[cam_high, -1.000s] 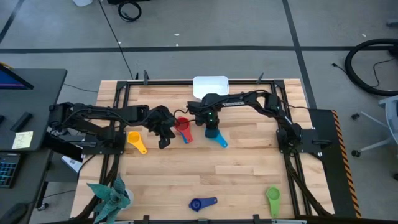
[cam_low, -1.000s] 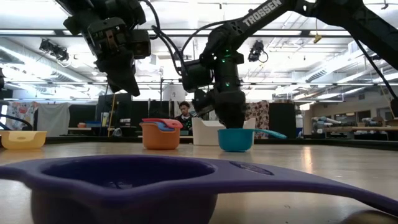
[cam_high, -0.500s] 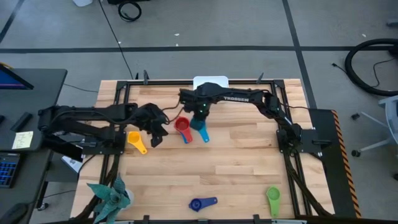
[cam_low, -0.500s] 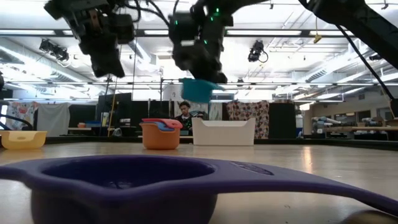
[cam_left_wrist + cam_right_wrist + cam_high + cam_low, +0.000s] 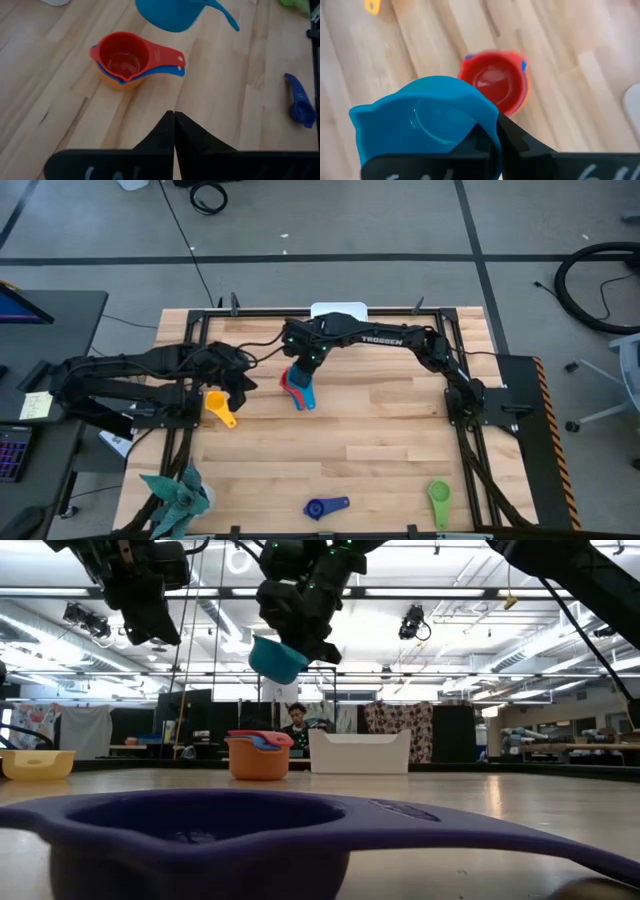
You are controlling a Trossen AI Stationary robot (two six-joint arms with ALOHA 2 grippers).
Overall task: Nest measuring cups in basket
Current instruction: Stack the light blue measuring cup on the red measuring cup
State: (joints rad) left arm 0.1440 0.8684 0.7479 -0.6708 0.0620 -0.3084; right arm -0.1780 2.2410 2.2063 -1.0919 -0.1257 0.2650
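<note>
My right gripper (image 5: pixel 300 635) is shut on a light blue measuring cup (image 5: pixel 277 658) and holds it in the air above a nested stack (image 5: pixel 259 755) of red in blue in orange cups on the table. The stack also shows in the left wrist view (image 5: pixel 125 62). My left gripper (image 5: pixel 174 117) is shut and empty, raised to the left of the stack. The white basket (image 5: pixel 360 752) stands at the table's far edge. A yellow cup (image 5: pixel 218 406), a dark blue cup (image 5: pixel 320 507) and a green cup (image 5: pixel 438 498) lie on the table. My right gripper pinches the light blue cup's bowl at its rim (image 5: pixel 487 122), on the side away from the handle (image 5: pixel 222 12). The fingers slant down from the far side. The cup hangs tilted, lifted clear, above the red cup (image 5: pixel 495 85).
A teal spiky plant (image 5: pixel 180 495) stands at the near left corner. The dark blue cup (image 5: pixel 200 830) fills the low view's foreground. Bare wood lies between the stack and the near cups.
My right gripper has lifted the light blue cup off the table and carried it up and toward the left, over the stack; the cup has tipped from level to tilted. My left gripper, still shut, has drawn back toward the table's left edge and risen.
</note>
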